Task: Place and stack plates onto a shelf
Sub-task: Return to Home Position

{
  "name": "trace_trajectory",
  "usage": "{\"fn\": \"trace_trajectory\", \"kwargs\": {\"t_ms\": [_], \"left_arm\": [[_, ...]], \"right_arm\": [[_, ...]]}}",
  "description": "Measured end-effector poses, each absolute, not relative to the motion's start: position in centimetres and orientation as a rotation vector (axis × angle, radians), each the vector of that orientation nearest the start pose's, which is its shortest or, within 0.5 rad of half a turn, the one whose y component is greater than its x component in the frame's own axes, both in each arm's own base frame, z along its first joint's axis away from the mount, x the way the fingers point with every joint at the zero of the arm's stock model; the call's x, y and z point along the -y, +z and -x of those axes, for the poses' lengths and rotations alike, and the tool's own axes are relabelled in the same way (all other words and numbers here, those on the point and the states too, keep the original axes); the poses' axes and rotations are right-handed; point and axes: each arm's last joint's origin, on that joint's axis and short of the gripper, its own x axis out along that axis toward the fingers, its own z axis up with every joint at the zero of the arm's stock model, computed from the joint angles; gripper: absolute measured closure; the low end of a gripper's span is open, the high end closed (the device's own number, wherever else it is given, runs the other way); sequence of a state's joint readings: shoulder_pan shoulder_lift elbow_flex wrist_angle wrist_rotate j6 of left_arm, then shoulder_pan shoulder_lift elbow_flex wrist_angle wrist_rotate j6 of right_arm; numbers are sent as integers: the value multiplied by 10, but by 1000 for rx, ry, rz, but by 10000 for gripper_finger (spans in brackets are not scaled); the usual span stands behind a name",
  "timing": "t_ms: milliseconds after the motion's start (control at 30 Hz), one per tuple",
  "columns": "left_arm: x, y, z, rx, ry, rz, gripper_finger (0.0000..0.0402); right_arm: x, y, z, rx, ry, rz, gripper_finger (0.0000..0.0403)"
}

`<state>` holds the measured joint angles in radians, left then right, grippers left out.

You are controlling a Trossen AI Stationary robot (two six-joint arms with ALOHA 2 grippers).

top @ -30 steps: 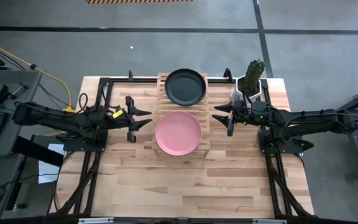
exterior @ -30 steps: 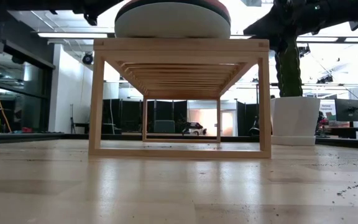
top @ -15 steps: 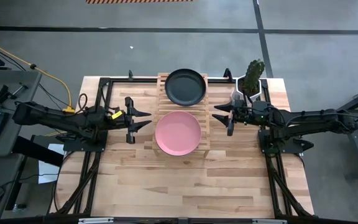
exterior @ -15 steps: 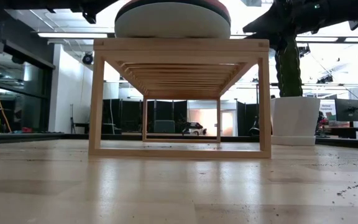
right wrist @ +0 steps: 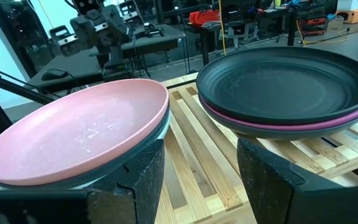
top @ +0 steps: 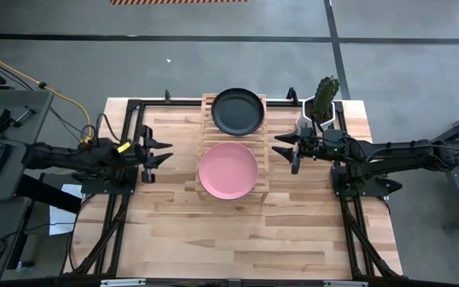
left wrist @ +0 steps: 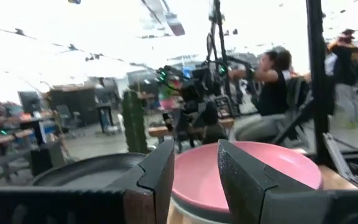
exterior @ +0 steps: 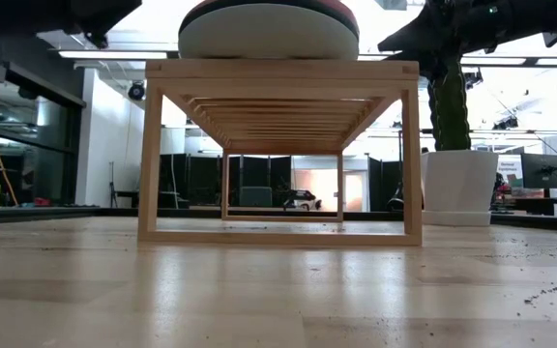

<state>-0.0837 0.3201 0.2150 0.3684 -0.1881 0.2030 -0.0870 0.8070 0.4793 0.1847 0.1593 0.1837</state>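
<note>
Shelf [top: 205,139] holds two piles of plates. I see a black plate [top: 237,112] on top at its far end and a pink plate [top: 228,170] on top at its near end. My left gripper [top: 166,151] hangs off its left side and my right gripper [top: 277,144] is close by its right side. Both are partly open and hold nothing.

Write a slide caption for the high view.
Round black plate and round salmon pink plate on the light wooden slatted shelf, between open left gripper and right gripper.

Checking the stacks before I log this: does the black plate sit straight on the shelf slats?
No, the right wrist view shows a magenta plate lying between the black plate and the slatted shelf.
</note>
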Motion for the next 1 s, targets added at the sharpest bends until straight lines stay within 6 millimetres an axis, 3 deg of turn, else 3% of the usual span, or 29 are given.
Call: {"fn": "trace_trajectory", "kwargs": {"t_ms": [267, 567, 1000], "left_arm": [[2, 234, -99, 288, 148, -163, 289], [4, 229, -99, 244, 68, -176, 289], [5, 215, -102, 106, 27, -2, 289]], "right_arm": [[21, 258, -183, -121, -258, -177, 217], [21, 258, -183, -120, -258, -177, 217], [21, 258, -183, -121, -257, -176, 217]]}}
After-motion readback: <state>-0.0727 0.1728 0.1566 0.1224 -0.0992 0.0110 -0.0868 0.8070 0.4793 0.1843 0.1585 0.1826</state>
